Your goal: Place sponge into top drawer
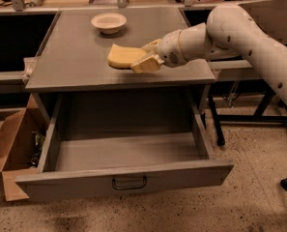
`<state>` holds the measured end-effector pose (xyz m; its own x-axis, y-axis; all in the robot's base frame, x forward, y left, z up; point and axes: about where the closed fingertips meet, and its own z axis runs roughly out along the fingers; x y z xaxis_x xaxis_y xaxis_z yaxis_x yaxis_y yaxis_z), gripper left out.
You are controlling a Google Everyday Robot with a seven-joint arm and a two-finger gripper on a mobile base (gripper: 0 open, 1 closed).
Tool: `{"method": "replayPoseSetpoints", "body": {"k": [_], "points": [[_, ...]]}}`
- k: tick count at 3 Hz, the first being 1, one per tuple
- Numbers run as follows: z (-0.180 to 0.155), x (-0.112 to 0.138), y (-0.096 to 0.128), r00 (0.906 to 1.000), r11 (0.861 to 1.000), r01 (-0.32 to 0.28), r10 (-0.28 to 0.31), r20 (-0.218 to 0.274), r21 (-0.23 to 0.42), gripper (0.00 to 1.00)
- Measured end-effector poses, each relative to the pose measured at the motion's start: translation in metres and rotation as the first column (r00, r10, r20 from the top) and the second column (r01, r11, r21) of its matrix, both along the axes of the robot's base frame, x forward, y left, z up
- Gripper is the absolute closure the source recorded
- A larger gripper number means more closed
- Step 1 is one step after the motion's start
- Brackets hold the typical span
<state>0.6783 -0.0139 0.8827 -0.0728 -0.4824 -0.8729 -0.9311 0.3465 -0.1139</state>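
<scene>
The pale yellow sponge (122, 56) is held just above the grey cabinet top (75, 57), near its front middle. My gripper (144, 57) reaches in from the right and is shut on the sponge's right end, one yellowish finger (147, 65) in front and one behind. The top drawer (126, 151) is pulled wide open below, its inside bare, its front panel (128, 180) with a small dark handle (129, 183) nearest the camera. The sponge is still over the cabinet top, behind the drawer's opening.
A round cream-white bowl (108, 22) stands at the back of the cabinet top. A brown cardboard box (12, 151) lies open on the floor left of the drawer. Dark table legs (215, 120) stand to the right. My white arm (249, 37) spans the upper right.
</scene>
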Motion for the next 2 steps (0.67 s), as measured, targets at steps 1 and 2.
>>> {"method": "replayPoseSetpoints", "body": {"k": [1, 2], "points": [[0.000, 0.000, 0.000, 1.0000, 1.000, 0.000, 0.000, -0.001, 0.000, 1.00], [-0.017, -0.035, 0.008, 0.9960, 0.996, -0.088, 0.088, -0.012, -0.007, 1.00]]}}
